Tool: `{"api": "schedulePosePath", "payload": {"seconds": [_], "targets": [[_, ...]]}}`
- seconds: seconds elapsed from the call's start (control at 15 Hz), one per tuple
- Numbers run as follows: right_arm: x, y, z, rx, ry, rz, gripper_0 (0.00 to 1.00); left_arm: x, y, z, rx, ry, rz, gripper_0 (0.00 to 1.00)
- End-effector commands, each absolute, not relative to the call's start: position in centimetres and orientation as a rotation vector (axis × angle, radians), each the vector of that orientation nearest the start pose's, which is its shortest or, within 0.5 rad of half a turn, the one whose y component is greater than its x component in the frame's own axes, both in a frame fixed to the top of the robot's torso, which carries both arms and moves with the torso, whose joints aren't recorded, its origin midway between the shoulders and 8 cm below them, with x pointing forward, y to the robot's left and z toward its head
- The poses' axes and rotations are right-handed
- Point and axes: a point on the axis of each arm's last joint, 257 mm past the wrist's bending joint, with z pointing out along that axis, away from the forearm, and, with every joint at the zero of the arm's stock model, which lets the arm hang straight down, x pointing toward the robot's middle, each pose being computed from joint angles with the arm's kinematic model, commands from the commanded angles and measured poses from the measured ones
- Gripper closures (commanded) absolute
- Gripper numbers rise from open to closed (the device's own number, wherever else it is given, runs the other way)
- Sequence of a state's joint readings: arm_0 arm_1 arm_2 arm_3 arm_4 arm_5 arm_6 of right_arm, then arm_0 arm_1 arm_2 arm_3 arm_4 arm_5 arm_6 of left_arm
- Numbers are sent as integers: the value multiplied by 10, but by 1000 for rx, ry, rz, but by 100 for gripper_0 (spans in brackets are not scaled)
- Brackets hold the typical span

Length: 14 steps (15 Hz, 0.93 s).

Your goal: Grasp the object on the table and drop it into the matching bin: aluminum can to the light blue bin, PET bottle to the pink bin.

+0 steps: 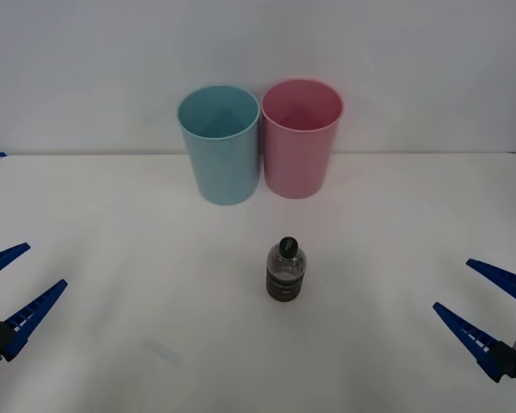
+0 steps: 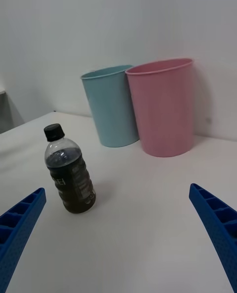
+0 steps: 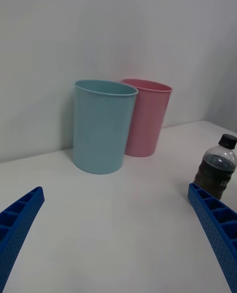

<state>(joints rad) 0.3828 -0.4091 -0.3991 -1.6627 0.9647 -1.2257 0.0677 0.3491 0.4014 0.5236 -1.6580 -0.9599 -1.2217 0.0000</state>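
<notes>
The left gripper [image 1: 15, 284] and right gripper [image 1: 480, 294] were spread wide and held nothing, well apart on either side of the PET bottle [image 1: 286, 270]. The bottle stood upright, cap up, on the table [image 1: 112, 224], nearer than the light blue bin [image 1: 221, 146] and pink bin [image 1: 299, 140], open table all around

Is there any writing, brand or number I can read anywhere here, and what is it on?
PET bottle: pale lettering on its dark label, too blurred to read.
Light blue bin: no text.
Pink bin: no text.
Table: no text.
</notes>
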Motion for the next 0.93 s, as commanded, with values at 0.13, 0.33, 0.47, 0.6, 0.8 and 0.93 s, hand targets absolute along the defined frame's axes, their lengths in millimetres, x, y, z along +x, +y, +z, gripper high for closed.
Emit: {"api": "schedulePosePath", "payload": {"seconds": [0.13, 0.33, 0.47, 0.6, 0.8, 0.93], "targets": [[329, -265, -212, -648, 1443, 603, 0, 342, 330, -169, 465, 1441, -567, 0], [332, -246, -220, -674, 1450, 626, 0, 342, 330, -169, 465, 1441, -567, 0], [338, -232, -226, -694, 1453, 634, 0, 342, 330, -169, 465, 1441, -567, 0], [345, -218, -231, -702, 1457, 636, 0, 342, 330, -169, 465, 1441, -567, 0], [357, -196, -239, -708, 1459, 630, 0, 342, 330, -169, 465, 1441, -567, 0], [365, -182, -247, -711, 1468, 637, 0, 342, 330, -169, 465, 1441, -567, 0]]}}
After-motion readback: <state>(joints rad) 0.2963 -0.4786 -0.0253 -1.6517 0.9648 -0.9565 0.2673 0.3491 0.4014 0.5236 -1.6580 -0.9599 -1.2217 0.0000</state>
